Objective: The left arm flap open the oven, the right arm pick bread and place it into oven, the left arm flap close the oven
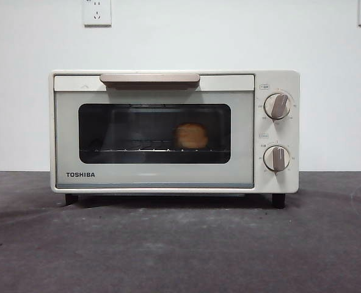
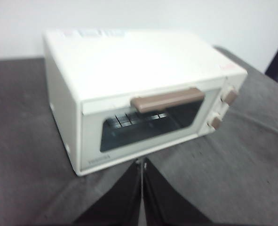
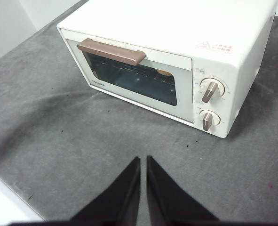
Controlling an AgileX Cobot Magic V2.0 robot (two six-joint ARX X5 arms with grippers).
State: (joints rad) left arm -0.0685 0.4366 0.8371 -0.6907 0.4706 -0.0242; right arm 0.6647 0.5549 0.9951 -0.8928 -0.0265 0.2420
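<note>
Brand: TOSHIBA, in dark capitals on the oven [image 1: 174,131] door's lower frame, at about 7 o'clock from the window [image 1: 154,133].
Same word, wrist views: there on the door, too small or blurred to read.
Top sticker [image 3: 215,47]: red warning triangle with red print, unreadable.
Knob labels: small marks above each knob [image 1: 277,105], and the dial numbers around them, too small to read.
</note>
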